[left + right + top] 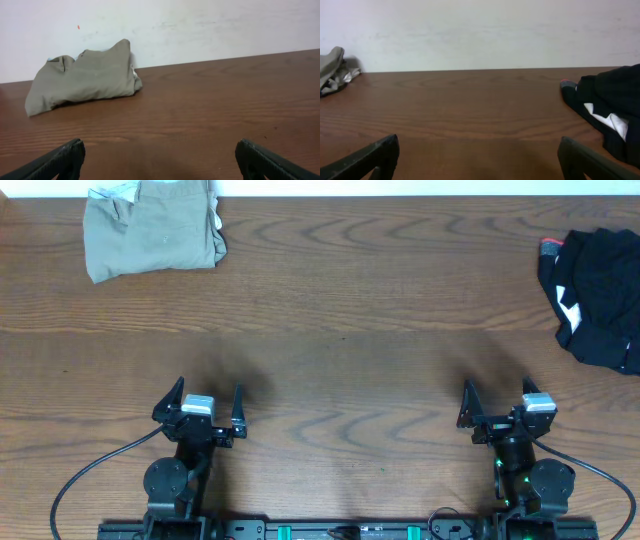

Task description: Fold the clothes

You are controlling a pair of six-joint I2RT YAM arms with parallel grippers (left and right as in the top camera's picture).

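The clothes are found at the two far corners of the table (340,330), well apart from each other and from both hands. At the far left a khaki garment (152,228) is seen in a loosely bunched heap. Its cloth is matte and softly creased, and a strip of white fabric (216,218) shows at its right edge. At the far right a black garment (600,290) is crumpled near the table's side and partly cut off by the frame. A red-orange trim (549,246) is shown at its upper left corner and white print (567,305) among its folds, but the marks are too small to be read as letters or a brand.

The table is surfaced in dark brown wood grain with a faint sheen.

The left hand (208,392) and the right hand (498,390) are positioned near the front edge. Each has its jaws spread wide with nothing between them, and no cloth is touched.

From the left wrist only the khaki heap is shown, set against a plain white wall (200,30), where its rounded, slumped shape is made clearer than from above. From the right wrist both garments are caught: the khaki one at the far left edge and the black one at the right, with its white patch plainly seen. Only in the overhead view are the arms' black bases and trailing cables (90,470) shown.
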